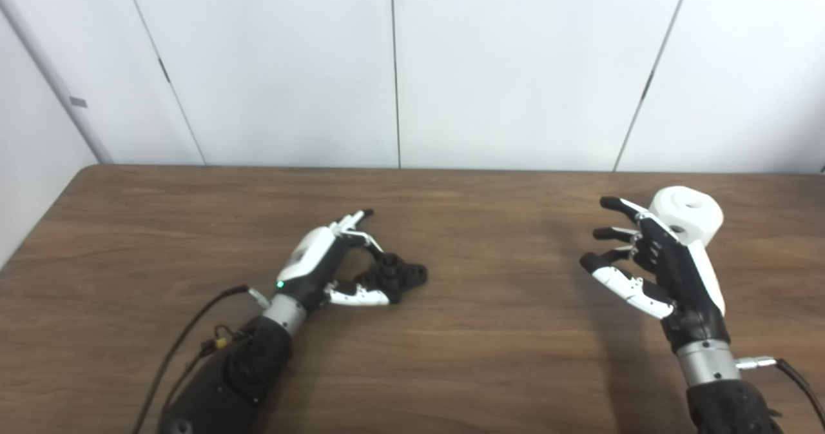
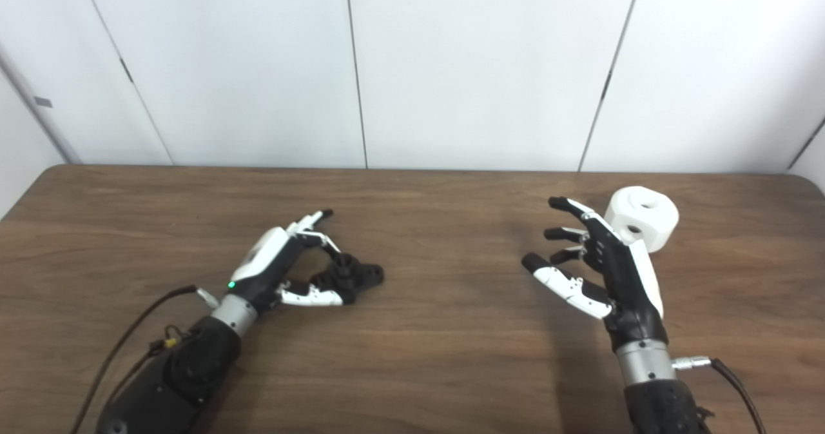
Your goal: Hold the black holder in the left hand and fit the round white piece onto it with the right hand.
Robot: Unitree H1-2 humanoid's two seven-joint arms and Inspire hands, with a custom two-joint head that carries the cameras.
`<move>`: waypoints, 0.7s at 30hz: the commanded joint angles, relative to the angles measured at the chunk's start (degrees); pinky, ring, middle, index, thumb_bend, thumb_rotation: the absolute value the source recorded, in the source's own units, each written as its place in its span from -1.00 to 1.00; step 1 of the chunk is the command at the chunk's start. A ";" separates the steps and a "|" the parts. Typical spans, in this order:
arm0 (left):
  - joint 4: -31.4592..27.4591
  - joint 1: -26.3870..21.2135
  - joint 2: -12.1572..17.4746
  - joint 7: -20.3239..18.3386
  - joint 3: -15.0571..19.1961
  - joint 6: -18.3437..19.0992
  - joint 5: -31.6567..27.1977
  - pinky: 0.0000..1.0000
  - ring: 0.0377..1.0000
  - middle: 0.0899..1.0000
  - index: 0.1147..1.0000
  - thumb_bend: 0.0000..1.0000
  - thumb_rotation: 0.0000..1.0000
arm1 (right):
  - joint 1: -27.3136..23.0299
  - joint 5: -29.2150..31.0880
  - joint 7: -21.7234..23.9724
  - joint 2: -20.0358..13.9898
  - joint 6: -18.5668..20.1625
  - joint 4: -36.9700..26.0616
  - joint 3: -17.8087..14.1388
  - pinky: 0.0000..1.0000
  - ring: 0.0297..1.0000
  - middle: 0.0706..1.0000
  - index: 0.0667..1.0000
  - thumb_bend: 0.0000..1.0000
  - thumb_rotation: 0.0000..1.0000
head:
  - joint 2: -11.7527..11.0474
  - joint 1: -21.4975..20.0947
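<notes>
On the bench (image 1: 490, 356) my left robot hand (image 1: 322, 263) seemingly grips the black holder (image 1: 399, 274); right robot hand (image 1: 657, 266) spread empty beside the round white piece (image 1: 693, 218)

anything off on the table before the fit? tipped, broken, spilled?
Nothing stands out. The black holder lies on the table at the left hand; the round white piece sits intact behind the open right hand. No spill.

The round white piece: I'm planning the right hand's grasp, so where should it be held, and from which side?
Probably by its curved outer wall. The round white piece sits flat on the table with its holed face up, so the hole should stay uncovered for fitting. The right hand is open just left of and nearer than it, so come from that side, fingers wrapping the wall.
</notes>
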 commanded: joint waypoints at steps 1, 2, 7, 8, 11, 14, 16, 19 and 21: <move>1.93 3.26 -3.73 -5.42 -4.40 0.65 1.10 1.00 1.00 0.92 -0.17 0.05 -0.88 | -1.47 -0.40 -0.80 -0.02 -0.58 -2.38 -0.04 0.06 0.39 0.74 0.57 0.14 -0.09 | 0.00 -0.07; 2.19 3.19 -4.05 -5.40 -4.61 0.26 1.47 1.00 1.00 0.91 -0.17 0.05 -0.88 | -1.46 -0.65 -0.84 0.00 -0.37 -2.50 0.00 0.06 0.39 0.73 0.57 0.14 -0.08 | 0.00 -0.07; 2.19 3.25 -5.06 -5.83 -4.92 -0.69 1.75 1.00 1.00 0.91 -0.17 0.05 -0.88 | -1.42 -0.77 -0.82 0.24 0.29 -2.97 0.05 0.06 0.39 0.72 0.58 0.15 -0.10 | 0.25 -0.27; 2.18 3.28 -5.19 -5.89 -4.87 -0.81 1.69 1.00 1.00 0.91 -0.17 0.05 -0.88 | -1.41 -0.78 -0.78 0.26 0.43 -3.05 0.09 0.06 0.39 0.72 0.58 0.15 -0.10 | 0.25 -0.27; 2.16 3.19 -5.45 -5.99 -4.84 -1.06 1.65 1.00 1.00 0.92 -0.17 0.05 -0.88 | -1.59 -0.73 -0.71 0.29 0.95 -3.09 0.11 0.07 0.40 0.72 0.59 0.16 -0.09 | 0.66 -0.77; 1.90 3.06 -5.40 -6.41 -4.93 -1.07 1.59 1.00 1.00 0.92 -0.17 0.05 -0.88 | -1.78 -1.01 -0.76 0.06 0.50 -2.65 0.22 0.07 0.40 0.72 0.59 0.15 -0.09 | 0.78 -0.85; 1.47 3.04 -5.13 -6.87 -5.09 -1.01 1.73 1.00 1.00 0.93 -0.17 0.05 -0.88 | -1.80 -0.97 -0.73 0.01 0.34 -2.49 0.24 0.08 0.39 0.72 0.58 0.16 -0.09 | 0.77 -0.91; 1.22 2.96 -4.71 -6.75 -5.60 -1.54 2.91 1.00 1.00 0.93 -0.17 0.05 -0.88 | -1.78 -0.95 -0.59 -0.05 0.34 -2.52 0.33 0.08 0.39 0.72 0.58 0.17 -0.07 | 0.63 -1.54; 1.24 2.95 -4.67 -6.57 -5.81 -1.65 3.67 1.00 1.00 0.92 -0.17 0.05 -0.88 | -1.75 -0.69 -0.42 -0.08 0.63 -2.72 0.29 0.11 0.41 0.72 0.59 0.17 -0.08 | 0.48 -2.18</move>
